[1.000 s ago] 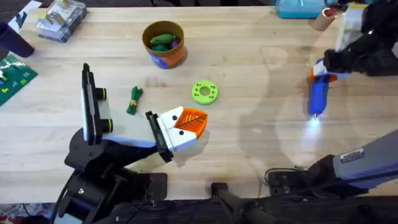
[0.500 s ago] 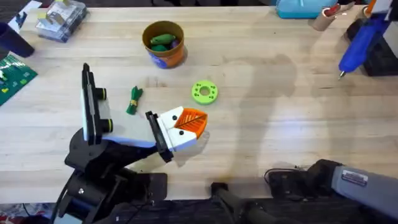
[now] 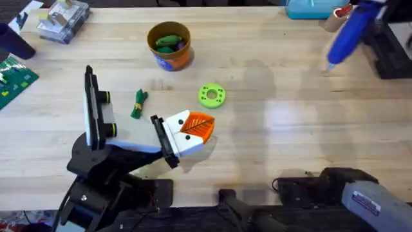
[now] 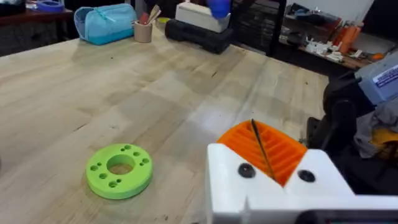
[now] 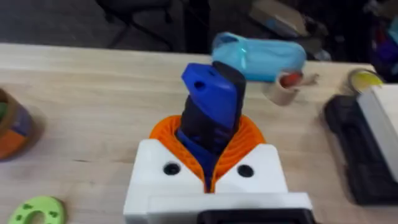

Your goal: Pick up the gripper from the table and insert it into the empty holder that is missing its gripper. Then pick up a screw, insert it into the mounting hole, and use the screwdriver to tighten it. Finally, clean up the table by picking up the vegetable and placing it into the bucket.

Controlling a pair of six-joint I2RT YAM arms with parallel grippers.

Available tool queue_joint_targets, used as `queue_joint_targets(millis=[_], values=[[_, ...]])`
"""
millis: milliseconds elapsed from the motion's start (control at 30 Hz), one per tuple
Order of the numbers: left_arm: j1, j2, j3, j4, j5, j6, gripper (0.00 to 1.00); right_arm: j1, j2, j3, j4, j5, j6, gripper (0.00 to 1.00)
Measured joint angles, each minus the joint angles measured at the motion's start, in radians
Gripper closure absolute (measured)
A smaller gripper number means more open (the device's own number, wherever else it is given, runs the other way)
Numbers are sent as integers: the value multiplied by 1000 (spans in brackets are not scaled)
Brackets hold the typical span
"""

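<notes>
We are judging the right end effector [image 5: 210,168] clamping the screwdriver [image 3: 344,33] aloft at far right, the left end effector [image 4: 266,163] closing empty, the vegetable [image 3: 138,103] lying unbucketed.

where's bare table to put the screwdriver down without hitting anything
The broad bare stretch of table right of the ring and below the raised screwdriver is free. So is the strip between the bucket and the blue pouch. It is crowded around the holder, the vegetable and the far left corner.
</notes>
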Motion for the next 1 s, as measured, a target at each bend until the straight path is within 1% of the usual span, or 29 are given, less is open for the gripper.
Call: queue_joint_targets(millis=[133, 200, 333, 500, 633, 833, 1000], values=[[0, 0, 0, 0, 0, 0, 985, 97, -88, -158, 188, 2, 49, 974], [0, 0, 0, 0, 0, 0, 985, 162, -118, -227, 294, 3, 65, 974], [0, 0, 0, 0, 0, 0, 985, 296, -135, -307, 445, 1, 81, 974], [0, 0, 0, 0, 0, 0, 985, 460, -111, -321, 546, -11, 88, 974], [0, 0, 0, 0, 0, 0, 985, 568, -78, -323, 671, -60, 91, 974], [0, 0, 0, 0, 0, 0, 985, 706, -52, -325, 848, -112, 94, 974], [0, 0, 0, 0, 0, 0, 985, 791, -52, -325, 899, -130, 119, 974]])
